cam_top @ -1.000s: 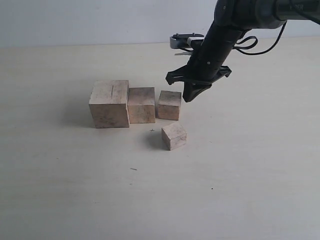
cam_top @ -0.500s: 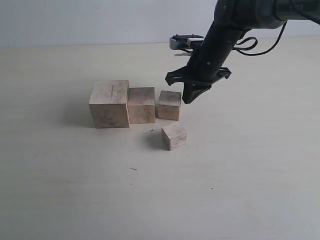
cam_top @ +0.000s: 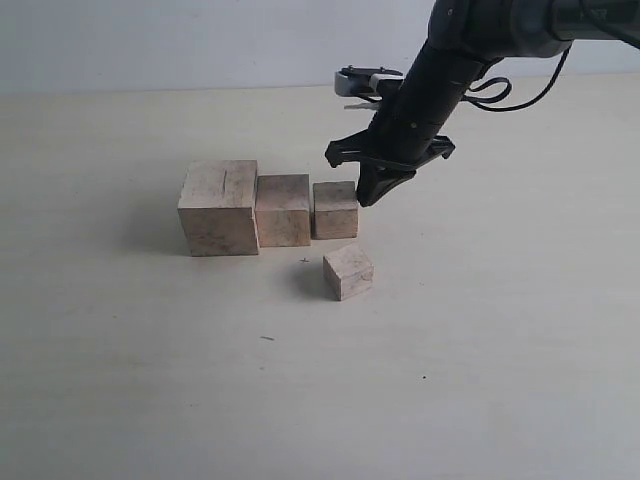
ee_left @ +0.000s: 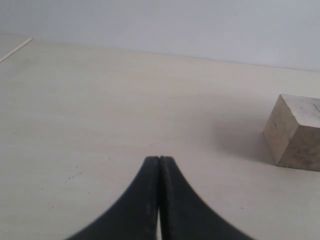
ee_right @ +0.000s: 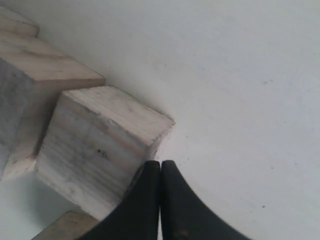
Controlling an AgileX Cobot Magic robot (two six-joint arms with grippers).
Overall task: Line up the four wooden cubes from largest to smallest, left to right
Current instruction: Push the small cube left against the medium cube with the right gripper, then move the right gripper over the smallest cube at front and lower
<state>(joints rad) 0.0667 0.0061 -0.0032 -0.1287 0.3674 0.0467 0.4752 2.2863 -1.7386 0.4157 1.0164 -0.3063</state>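
Observation:
Three of the four wooden cubes stand in a row: the largest cube (cam_top: pixel 219 207) with a dark groove on the left, a middle-sized cube (cam_top: pixel 283 209) against it, then a smaller cube (cam_top: pixel 336 209). The smallest cube (cam_top: pixel 348 271) sits alone in front of the row, turned at an angle. My right gripper (cam_top: pixel 368 197) is shut and empty, its tips pressed against the right side of the smaller cube (ee_right: pixel 100 145). My left gripper (ee_left: pixel 159 159) is shut and empty, well above bare table, with the largest cube (ee_left: pixel 295 132) off to one side of it.
The pale table (cam_top: pixel 500 330) spreads wide around the cubes. A light wall (cam_top: pixel 200 40) runs behind the table's far edge. The right arm (cam_top: pixel 440 70) and its cable hang over the back right.
My right gripper has moved left against the smaller cube and pushed it leftward, closing most of its gap to the middle-sized cube. The other cubes have not moved.

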